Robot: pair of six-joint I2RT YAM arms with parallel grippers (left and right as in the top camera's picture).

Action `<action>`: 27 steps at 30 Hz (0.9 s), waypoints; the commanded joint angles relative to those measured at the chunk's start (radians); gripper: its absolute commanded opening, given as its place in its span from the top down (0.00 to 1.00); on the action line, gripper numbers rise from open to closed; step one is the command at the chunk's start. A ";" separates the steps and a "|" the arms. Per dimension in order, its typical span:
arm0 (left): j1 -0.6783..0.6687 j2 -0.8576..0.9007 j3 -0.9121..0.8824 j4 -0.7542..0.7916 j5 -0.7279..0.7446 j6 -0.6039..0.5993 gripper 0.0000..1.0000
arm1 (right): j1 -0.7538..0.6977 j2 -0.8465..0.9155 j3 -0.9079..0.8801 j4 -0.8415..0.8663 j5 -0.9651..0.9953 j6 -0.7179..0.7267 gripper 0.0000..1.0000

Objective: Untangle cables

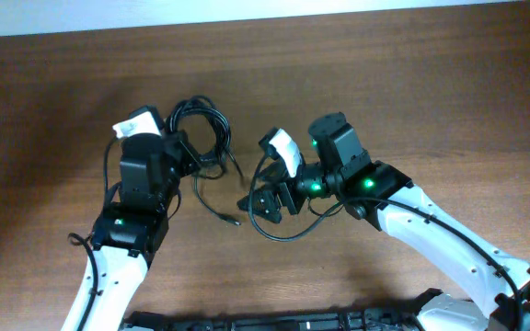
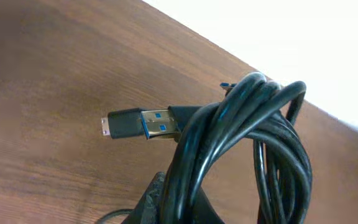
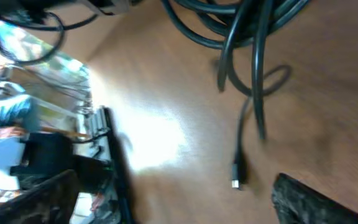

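The cables are a black coiled bundle held up above the brown table, just beyond my left gripper. In the left wrist view the bundle runs down between my fingers, which are shut on it. A USB plug with a blue insert sticks out to the left. A loose strand trails to a small silver-tipped plug, which also shows in the right wrist view. My right gripper is open and empty, well above the table just right of that plug, its fingers wide apart.
The wooden table extends all round. The table's front edge with dark equipment shows in the right wrist view. A thin black loop lies under my right wrist; I cannot tell whether it is the arm's own wire.
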 commanded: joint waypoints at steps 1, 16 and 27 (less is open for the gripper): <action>0.003 -0.012 0.006 0.008 -0.005 -0.193 1.00 | 0.041 0.015 0.005 0.002 0.224 -0.123 0.01; 0.003 -0.013 0.006 -0.003 0.198 -0.514 1.00 | 0.125 0.203 0.005 0.337 0.565 -0.122 0.63; 0.003 -0.012 0.006 -0.038 -0.068 -0.278 1.00 | 0.124 -0.002 0.005 -0.058 0.312 -0.070 0.96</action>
